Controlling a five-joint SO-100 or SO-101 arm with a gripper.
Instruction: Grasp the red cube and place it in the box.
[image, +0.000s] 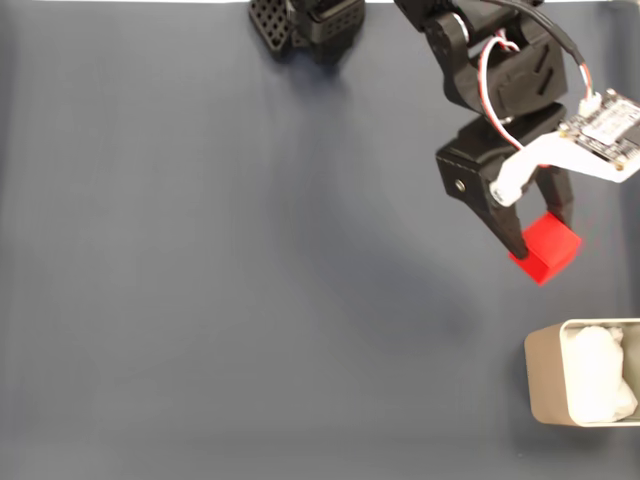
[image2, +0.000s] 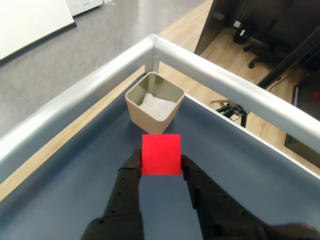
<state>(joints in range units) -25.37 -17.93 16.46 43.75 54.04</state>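
One small bright red cube with smooth, plain faces (image2: 160, 154) sits clamped between the two matte black plastic fingers (image2: 131, 172) of the arm; in the wrist view each finger presses a side face, and the cube's flat top is fully exposed at the fingertips. In the fixed view the same cube (image: 548, 247) appears at the fingertips (image: 515, 243), seemingly held clear above the dark blue-grey cloth-covered desk (image: 220, 300). One pale beige rectangular box with rounded corners and thin walls (image2: 136, 111) stands just beyond the fingertips in the wrist view, apart from the cube; its inside holds one piece of soft white lining (image2: 155, 106). In the fixed view the box (image: 545, 380) lies below the fingers, near the frame's lower right corner, partly cut off by the edge. Two smooth silver metal rails (image2: 225, 82) meet at a corner behind the box, bordering the desk.
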